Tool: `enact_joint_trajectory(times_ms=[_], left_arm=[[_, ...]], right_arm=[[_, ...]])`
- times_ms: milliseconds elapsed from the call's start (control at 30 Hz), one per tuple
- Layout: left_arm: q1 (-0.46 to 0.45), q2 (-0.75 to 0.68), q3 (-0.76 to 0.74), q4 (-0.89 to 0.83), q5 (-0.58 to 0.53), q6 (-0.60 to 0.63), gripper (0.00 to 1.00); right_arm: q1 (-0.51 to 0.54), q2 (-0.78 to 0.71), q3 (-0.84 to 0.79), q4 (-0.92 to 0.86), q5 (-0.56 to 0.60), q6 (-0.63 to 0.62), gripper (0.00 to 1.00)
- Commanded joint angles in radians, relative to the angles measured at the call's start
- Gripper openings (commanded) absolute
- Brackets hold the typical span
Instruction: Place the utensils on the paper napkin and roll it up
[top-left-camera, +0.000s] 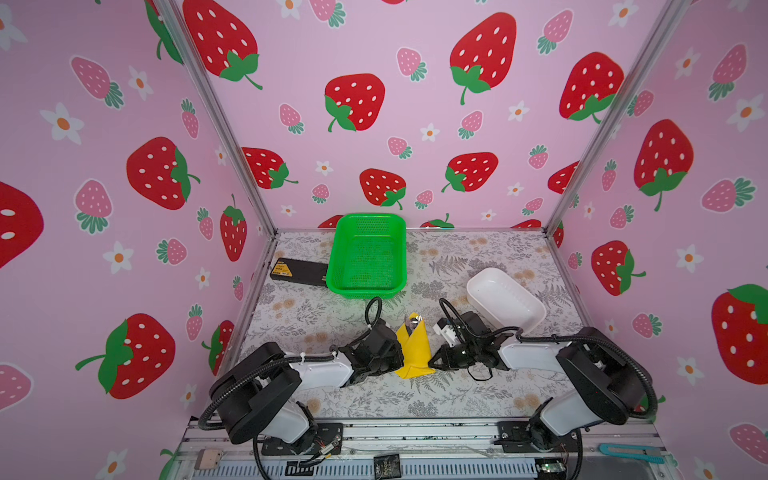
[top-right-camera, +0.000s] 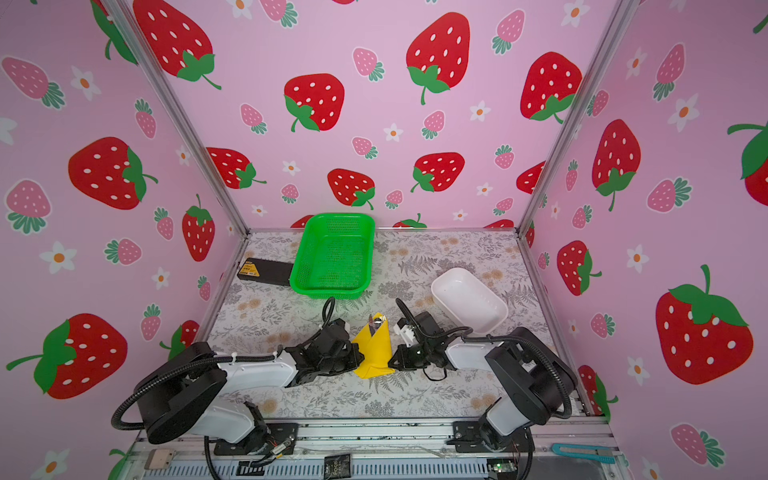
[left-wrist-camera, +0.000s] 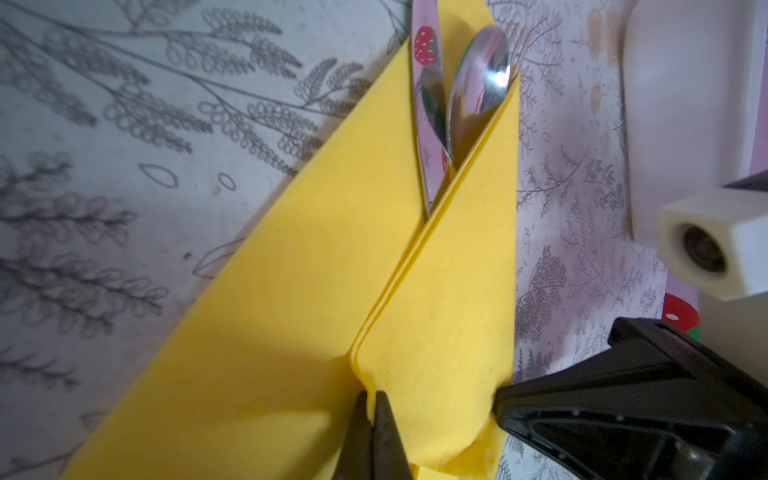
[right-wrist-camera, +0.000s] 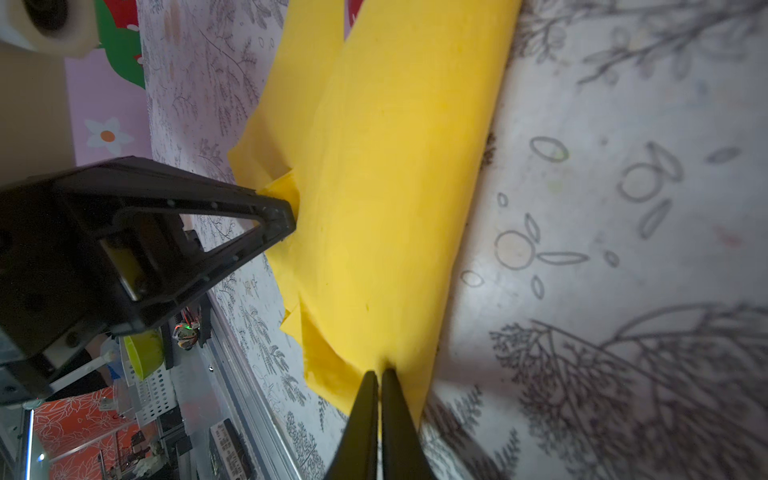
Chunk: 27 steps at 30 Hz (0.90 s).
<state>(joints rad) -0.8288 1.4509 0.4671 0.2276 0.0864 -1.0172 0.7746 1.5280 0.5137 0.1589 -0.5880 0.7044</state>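
One paper napkin (top-left-camera: 415, 349) is noted, wrapped round at least two utensils (left-wrist-camera: 482, 75). Its fold is pinched in the closed left gripper (left-wrist-camera: 372, 409); its edge is touched by the closed right gripper (right-wrist-camera: 379, 376).

Green basket (top-left-camera: 367, 292) behind, white dish (top-left-camera: 503, 300) right, open tabletop (top-left-camera: 415, 399) front

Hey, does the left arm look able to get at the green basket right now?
Probably yes: bare table lies between the left gripper and the green basket, nothing blocking. But its jaws are shut on the yellow napkin, so it must let go first.
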Motion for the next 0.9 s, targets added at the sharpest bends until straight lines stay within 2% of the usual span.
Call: enact_joint_trajectory(times_ms=[0, 133, 300, 433, 867], left_arm=[[0.003, -0.014, -0.017, -0.027, -0.034, 0.003, 0.00], [0.003, -0.006, -0.018, -0.017, -0.028, 0.002, 0.00], [0.003, 0.009, -0.016, -0.005, -0.022, 0.001, 0.00], [0.003, 0.019, -0.011, 0.000, -0.018, 0.002, 0.00], [0.003, 0.011, -0.012, -0.011, -0.020, 0.004, 0.00]], right_arm=[[0.001, -0.057, -0.018, -0.036, 0.049, 0.004, 0.09], [0.000, -0.091, 0.001, -0.034, 0.073, 0.023, 0.09], [0.003, -0.093, 0.007, -0.017, -0.023, 0.014, 0.10], [0.023, -0.103, -0.006, -0.028, -0.032, -0.001, 0.09], [0.115, 0.056, 0.075, -0.040, 0.021, -0.031, 0.08]])
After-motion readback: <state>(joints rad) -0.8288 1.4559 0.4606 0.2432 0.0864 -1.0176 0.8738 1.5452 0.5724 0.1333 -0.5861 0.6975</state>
